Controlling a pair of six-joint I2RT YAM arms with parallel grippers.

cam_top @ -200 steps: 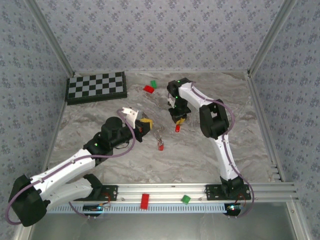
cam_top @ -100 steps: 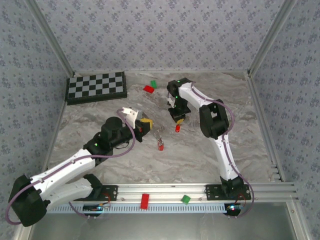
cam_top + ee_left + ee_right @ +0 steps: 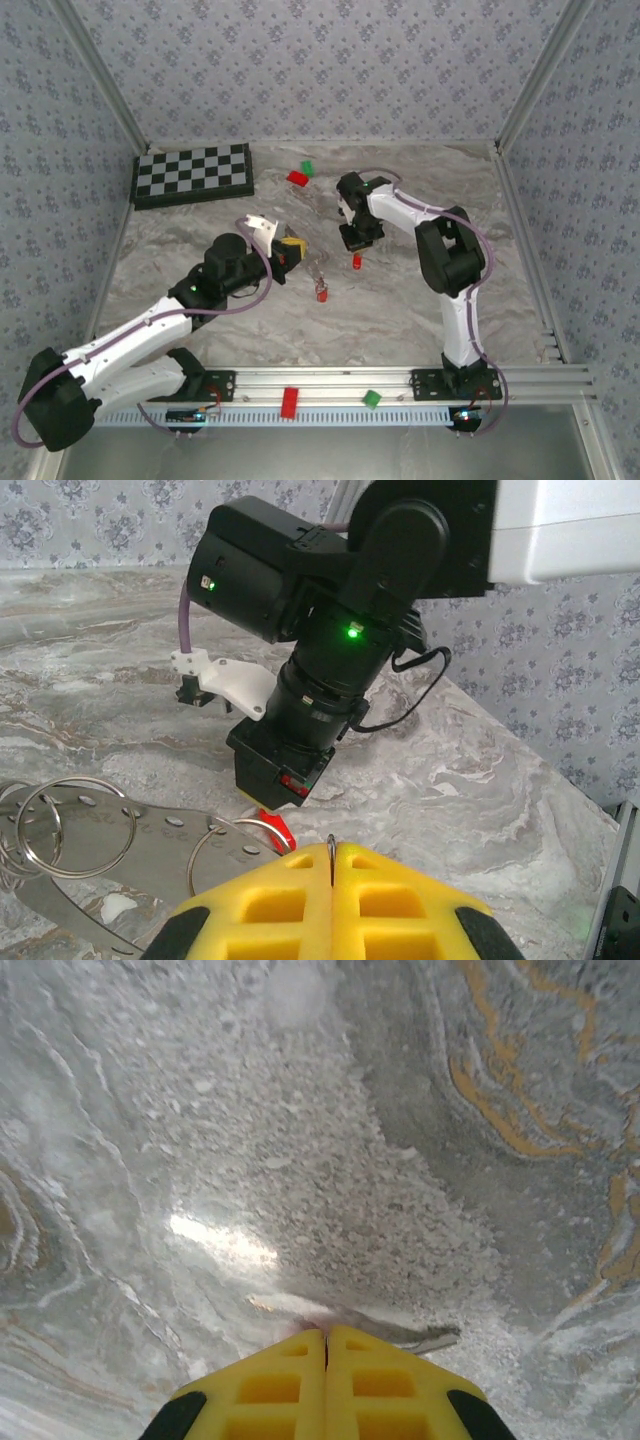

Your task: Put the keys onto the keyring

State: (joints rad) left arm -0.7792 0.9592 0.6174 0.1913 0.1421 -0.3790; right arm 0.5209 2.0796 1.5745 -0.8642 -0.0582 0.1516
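Tabletop (image 3: 400, 320) grey-white marbled, ochre veins in places; bright glare patch (image 3: 220, 1240) in right wrist view. Walls (image 3: 320, 70) left, far, right: blue-grey floral wallpaper. Aluminium corner posts (image 3: 100, 75) at far corners. Ribbed aluminium rail (image 3: 340, 380) along near edge.

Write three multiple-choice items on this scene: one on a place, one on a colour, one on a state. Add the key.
1. Where on the table does the chequered board lie?
A. far left corner
B. near right corner
C. middle

2. What colour is the head of the key lying between the two arms?
A. green
B. blue
C. red

3. The left hand is:
A. wide open
B. shut
C. half open

Key:
1 A, the board sits at the back, beside the left wall.
2 C, its head is bright red.
3 B, its yellow fingers meet with no gap.
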